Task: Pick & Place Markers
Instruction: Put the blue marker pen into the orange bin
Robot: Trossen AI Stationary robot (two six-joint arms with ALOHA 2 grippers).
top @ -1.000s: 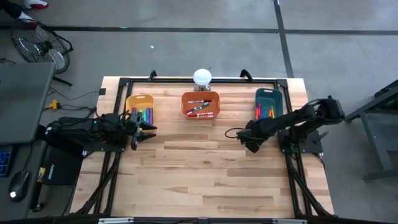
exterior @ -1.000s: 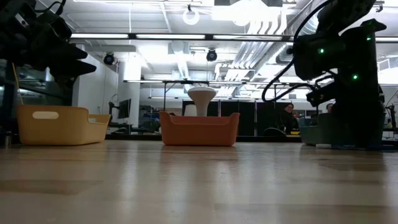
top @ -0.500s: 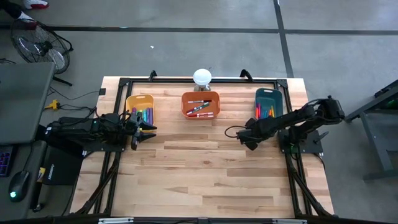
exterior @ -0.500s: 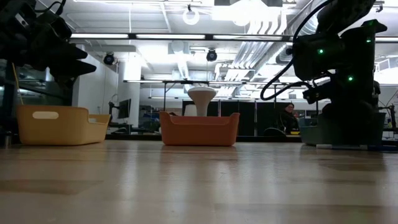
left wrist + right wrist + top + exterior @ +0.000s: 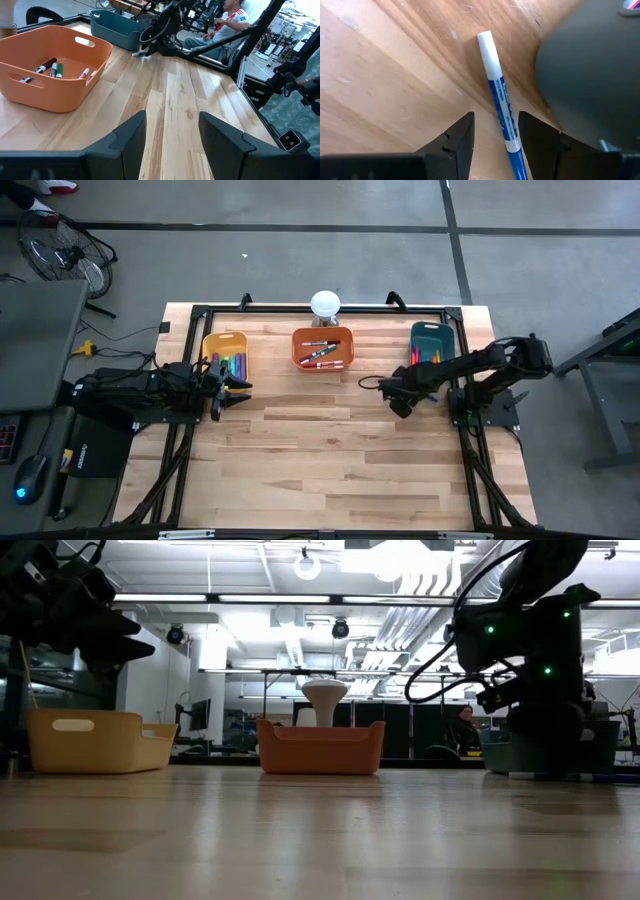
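Blue-and-white marker (image 5: 498,97) lies flat on the wood table (image 5: 330,450), just beside the teal bin (image 5: 431,346), w/ the right gripper (image 5: 397,393) over it; fingers (image 5: 461,136) spread apart either side, nothing gripped. Looks like no contact yet, but hard to tell. Other markers sit in the yellow bin (image 5: 225,355) and orange bin (image 5: 323,348). Left gripper (image 5: 232,388) waits near the yellow bin, jaws open, empty.
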